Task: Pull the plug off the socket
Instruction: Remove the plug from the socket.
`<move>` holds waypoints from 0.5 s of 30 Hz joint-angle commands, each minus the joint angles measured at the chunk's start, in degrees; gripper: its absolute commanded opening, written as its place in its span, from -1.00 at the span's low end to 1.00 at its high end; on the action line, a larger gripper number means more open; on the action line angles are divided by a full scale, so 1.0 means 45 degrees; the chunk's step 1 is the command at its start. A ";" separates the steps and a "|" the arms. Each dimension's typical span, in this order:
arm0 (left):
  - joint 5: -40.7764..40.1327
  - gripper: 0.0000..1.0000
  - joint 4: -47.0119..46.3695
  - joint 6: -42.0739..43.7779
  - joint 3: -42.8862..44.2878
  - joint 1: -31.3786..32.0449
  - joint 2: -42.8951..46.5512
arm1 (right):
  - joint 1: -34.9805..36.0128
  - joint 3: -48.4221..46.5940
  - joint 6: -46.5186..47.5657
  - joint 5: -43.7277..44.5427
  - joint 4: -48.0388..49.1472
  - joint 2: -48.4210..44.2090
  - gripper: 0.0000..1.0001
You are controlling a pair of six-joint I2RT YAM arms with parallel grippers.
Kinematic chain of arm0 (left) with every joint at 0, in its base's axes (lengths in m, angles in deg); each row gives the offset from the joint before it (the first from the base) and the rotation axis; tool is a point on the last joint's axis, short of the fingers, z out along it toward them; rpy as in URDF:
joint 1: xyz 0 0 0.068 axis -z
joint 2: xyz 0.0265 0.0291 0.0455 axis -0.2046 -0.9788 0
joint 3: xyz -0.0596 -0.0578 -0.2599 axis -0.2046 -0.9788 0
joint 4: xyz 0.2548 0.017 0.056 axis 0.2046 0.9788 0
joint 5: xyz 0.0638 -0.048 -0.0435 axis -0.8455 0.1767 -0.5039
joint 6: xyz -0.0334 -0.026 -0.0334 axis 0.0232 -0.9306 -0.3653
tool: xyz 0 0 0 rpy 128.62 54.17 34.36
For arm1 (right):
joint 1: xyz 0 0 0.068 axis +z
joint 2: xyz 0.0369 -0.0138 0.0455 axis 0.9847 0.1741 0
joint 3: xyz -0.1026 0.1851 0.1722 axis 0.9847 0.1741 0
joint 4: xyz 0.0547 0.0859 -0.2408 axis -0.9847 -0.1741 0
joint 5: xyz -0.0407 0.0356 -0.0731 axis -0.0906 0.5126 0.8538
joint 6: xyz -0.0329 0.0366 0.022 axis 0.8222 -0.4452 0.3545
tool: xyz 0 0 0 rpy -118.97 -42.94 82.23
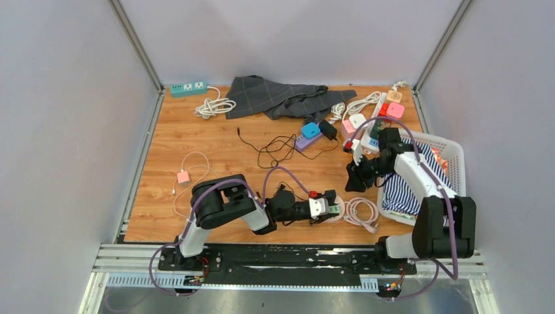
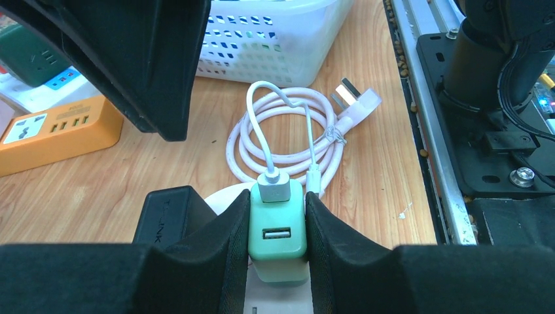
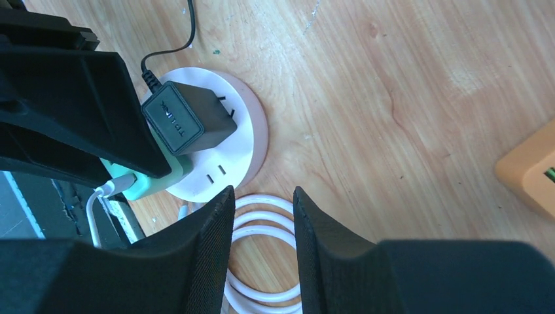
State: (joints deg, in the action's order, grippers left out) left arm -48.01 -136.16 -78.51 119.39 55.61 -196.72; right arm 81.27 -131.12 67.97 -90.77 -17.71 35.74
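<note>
Right wrist: TP-LINK black adapter [image 3: 186,118]

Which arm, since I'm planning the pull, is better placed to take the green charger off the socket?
Left. The left gripper clamps the charger on both sides, where it sits in the socket. The right gripper hangs open over the coiled cable beside the socket, holding nothing.

Round socket [image 2: 278,301] largely behind green plug [image 2: 277,229]
</note>
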 commanded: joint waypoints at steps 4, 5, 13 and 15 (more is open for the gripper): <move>0.0144 -1.00 0.0175 -0.0087 -0.0229 0.0036 -0.0150 | 0.0992 -0.0246 0.0070 -0.0184 -0.0921 0.1173 -0.47; 0.0145 -1.00 0.0135 -0.0146 -0.0261 0.0021 -0.0121 | 0.1236 -0.0302 0.0074 0.0097 -0.1018 0.1457 -0.60; 0.0183 -1.00 -0.0325 -0.1233 -0.0435 -0.0243 -0.0029 | 0.2542 -0.0252 -0.0103 0.1738 -0.1134 0.3087 -0.84; 0.0507 -1.00 -0.0543 -0.1985 -0.0379 -0.0470 -0.0127 | 0.2761 -0.0103 -0.0440 0.2387 -0.0791 0.3334 -0.85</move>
State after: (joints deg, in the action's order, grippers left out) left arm -48.01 -137.36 -82.27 118.64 54.93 -196.72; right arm 91.61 -132.26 67.65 -87.91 -21.56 48.63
